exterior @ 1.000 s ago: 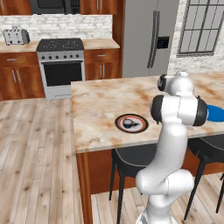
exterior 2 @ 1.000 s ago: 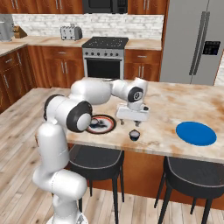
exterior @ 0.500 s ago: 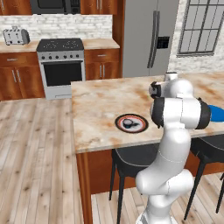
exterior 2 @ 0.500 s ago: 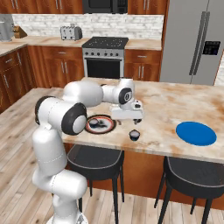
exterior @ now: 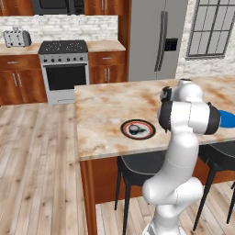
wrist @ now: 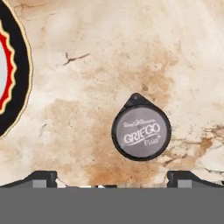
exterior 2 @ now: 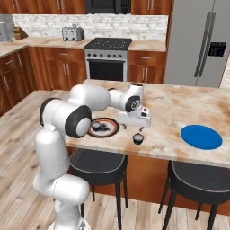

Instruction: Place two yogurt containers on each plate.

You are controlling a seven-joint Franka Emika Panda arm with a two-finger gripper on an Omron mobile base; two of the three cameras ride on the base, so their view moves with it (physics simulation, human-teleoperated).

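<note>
Yogurt container, a small round dark cup with a grey lid (wrist: 141, 132), stands on the marble surface (wrist: 131, 52) just ahead of the claw (wrist: 111, 177), between its widely spread, empty tips, beside the black red-ringed plate (wrist: 13, 74).

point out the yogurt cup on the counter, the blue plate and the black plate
yogurt cup (wrist: 141, 133): hand view, middle of its grey lid
blue plate (exterior 2: 201, 137): right base view, centre of its face
black plate (exterior: 146, 133): left base view, right rim
</note>
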